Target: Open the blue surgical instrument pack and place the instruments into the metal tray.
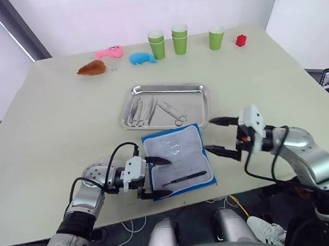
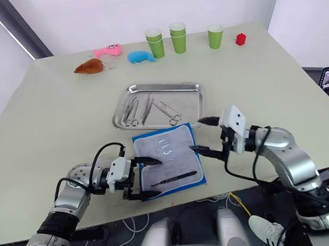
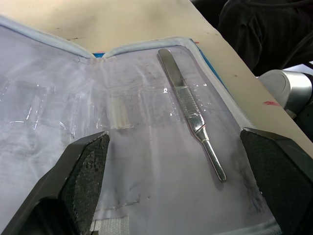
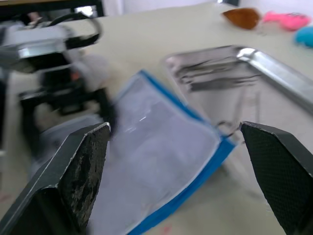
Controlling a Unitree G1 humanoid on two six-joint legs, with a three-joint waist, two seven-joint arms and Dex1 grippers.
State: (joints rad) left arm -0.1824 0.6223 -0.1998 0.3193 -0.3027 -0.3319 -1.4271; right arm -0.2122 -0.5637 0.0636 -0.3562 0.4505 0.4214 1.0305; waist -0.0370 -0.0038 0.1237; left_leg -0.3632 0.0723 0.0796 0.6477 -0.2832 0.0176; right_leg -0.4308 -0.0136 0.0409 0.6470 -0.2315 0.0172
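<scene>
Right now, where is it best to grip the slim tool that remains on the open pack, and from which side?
Probably at the middle of its flat handle, coming from above. The slim tool lies flat on the open pack's pale lining, nothing touching it, between the fingers of the open left gripper. Its thin ends offer less surface, so pinching across the wider handle seems safer.

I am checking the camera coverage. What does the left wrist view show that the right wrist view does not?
The left wrist view alone shows the slim metal tool lying on the pack's pale lining. The right wrist view alone shows the metal tray with instruments, the toys and the left gripper. Both show the opened blue surgical instrument pack and their own open fingers.
</scene>
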